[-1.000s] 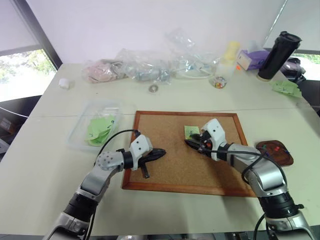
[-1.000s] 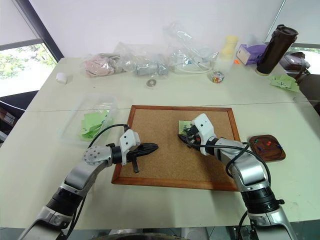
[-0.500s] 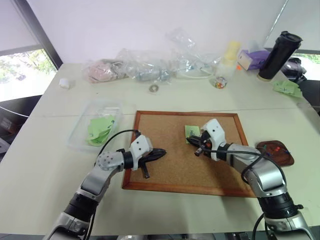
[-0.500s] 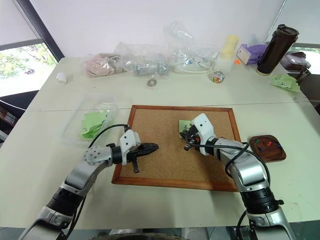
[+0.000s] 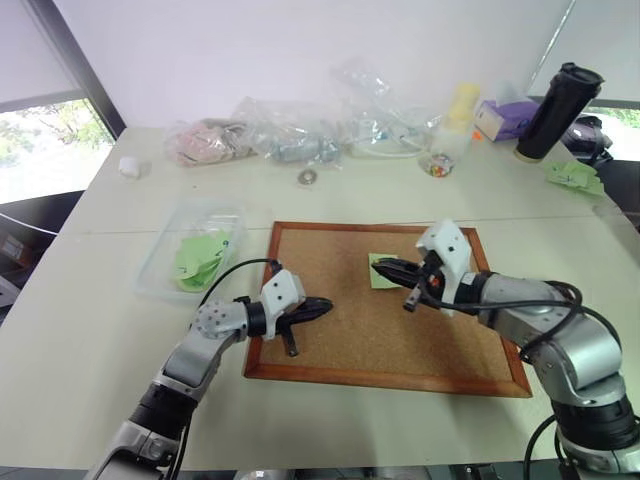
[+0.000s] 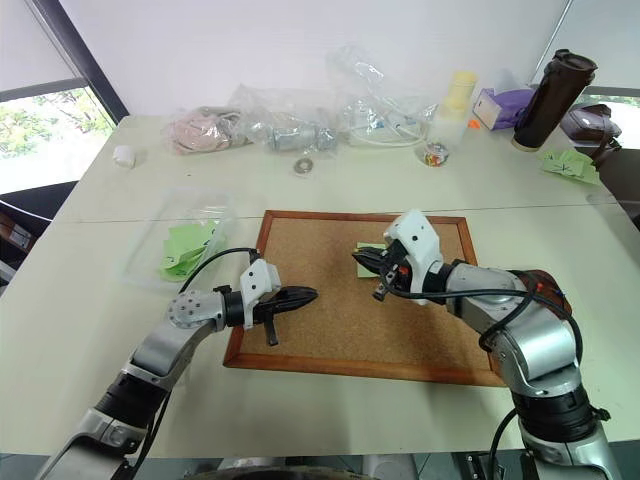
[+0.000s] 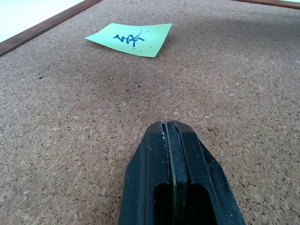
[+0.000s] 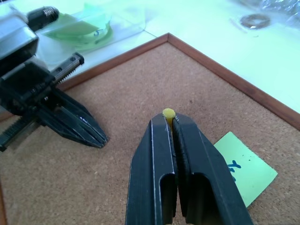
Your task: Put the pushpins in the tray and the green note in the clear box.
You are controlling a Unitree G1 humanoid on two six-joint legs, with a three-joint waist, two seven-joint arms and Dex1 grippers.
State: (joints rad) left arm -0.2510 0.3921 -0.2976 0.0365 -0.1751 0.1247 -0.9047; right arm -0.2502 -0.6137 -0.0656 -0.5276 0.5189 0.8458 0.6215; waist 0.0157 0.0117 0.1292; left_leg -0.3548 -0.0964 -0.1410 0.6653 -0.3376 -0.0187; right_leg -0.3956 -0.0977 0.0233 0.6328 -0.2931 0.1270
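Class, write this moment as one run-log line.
right gripper: shut on yellow pushpin | left gripper: shut, empty | green note: on corkboard

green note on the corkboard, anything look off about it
Yes: the green note lies loose on the corkboard, one edge lifted, with no pin through it. The right gripper, raised above the board, is shut on a yellow pushpin.

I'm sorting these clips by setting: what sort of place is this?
Probably an office or lab room set up for a desk-tidying trial: a large pale table by a window, a corkboard bearing a green note, and crinkled plastic bags and a dark tumbler along the far edge.
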